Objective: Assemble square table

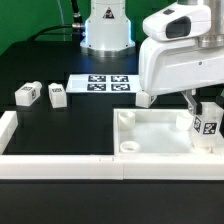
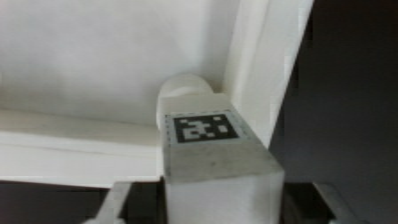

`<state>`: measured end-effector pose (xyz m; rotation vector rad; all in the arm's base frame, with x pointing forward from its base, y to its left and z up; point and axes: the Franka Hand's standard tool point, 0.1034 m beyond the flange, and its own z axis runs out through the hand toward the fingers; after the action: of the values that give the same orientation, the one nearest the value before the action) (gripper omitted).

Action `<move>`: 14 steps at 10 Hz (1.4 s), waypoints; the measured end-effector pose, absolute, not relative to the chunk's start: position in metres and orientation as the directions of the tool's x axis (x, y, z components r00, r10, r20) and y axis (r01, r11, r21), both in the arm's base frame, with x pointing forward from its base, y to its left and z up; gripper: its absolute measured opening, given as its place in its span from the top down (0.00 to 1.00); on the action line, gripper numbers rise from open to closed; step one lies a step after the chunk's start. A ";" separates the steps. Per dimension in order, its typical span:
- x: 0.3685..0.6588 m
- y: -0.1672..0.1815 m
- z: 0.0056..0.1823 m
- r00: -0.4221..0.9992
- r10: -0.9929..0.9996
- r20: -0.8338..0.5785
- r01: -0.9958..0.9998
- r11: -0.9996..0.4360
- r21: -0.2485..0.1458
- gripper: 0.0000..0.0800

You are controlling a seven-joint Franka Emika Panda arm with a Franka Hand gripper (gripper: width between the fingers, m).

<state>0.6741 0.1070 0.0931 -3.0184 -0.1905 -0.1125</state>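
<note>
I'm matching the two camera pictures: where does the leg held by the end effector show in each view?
Exterior view: the leg is near the exterior view's right edge, upright in the end effector, over the table top.
Wrist view: the leg fills the middle, its end at an inside corner of the table top.
Shared landmark: the black-white tag on the leg.

Bright, even light, soft shadows, low resolution; wrist view blurry, whites washed-out.
</note>
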 end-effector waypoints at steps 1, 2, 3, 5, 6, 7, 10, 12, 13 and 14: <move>0.674 0.107 0.093 0.992 0.099 0.079 0.108 -0.988 -0.113 0.63; 0.674 0.107 0.093 0.996 0.047 0.073 0.056 -0.992 -0.117 0.63; 0.674 0.107 0.093 0.998 0.000 0.068 0.008 -0.993 -0.120 0.63; 0.674 0.106 0.093 0.969 -0.246 0.035 -0.239 -0.961 -0.140 0.63; 0.674 0.106 0.092 0.922 -0.388 0.015 -0.382 -0.913 -0.143 0.63; 0.675 0.106 0.092 0.859 -0.511 0.003 -0.506 -0.851 -0.140 0.63; 0.676 0.103 0.092 0.687 -0.726 -0.037 -0.722 -0.675 -0.149 0.63; 0.677 0.102 0.092 0.601 -0.797 -0.063 -0.795 -0.587 -0.150 0.63; 0.677 0.102 0.092 0.584 -0.809 -0.070 -0.808 -0.570 -0.152 0.63; 0.677 0.103 0.092 0.539 -0.838 -0.080 -0.838 -0.525 -0.149 0.63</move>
<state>0.6765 0.1027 0.0919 -2.6044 1.4316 -0.0022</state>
